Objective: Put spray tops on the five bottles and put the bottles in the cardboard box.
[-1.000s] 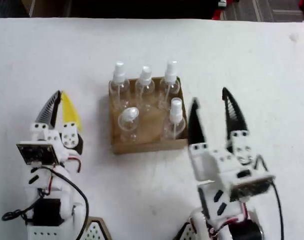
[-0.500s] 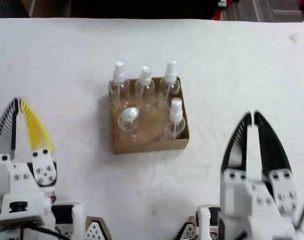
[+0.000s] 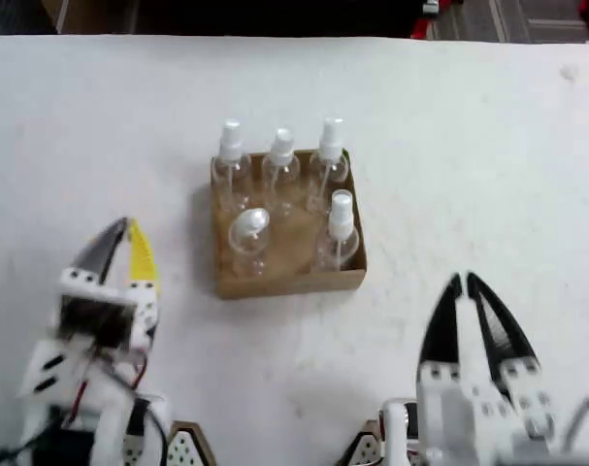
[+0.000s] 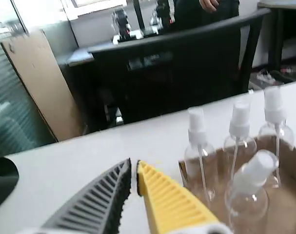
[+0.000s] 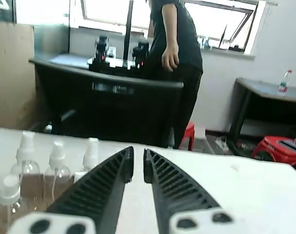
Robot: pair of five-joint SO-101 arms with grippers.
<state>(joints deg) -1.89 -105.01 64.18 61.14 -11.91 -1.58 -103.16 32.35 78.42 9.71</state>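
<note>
A shallow cardboard box [image 3: 286, 282] lies in the middle of the white table and holds five clear bottles with white spray tops. Three bottles [image 3: 280, 171] stand upright in its back row. A fourth bottle [image 3: 339, 233] stands at the front right, and the front-left bottle [image 3: 247, 240] leans. My left gripper [image 3: 126, 227] is shut and empty, to the left of the box and apart from it. In its wrist view the left gripper [image 4: 133, 166] has the bottles [image 4: 239, 132] close beyond it. My right gripper [image 3: 461, 282] is shut and empty, near the front edge to the right of the box.
The white table [image 3: 469, 126] stretches bare behind and beside the box. Beyond its far edge stands a dark chair [image 5: 113, 105], with a flat cardboard sheet [image 4: 38, 83] leaning off to one side.
The right gripper closed after the first frame and pulled back from the box toward the near edge. The left gripper swung out to the left, then came back nearer the box.
</note>
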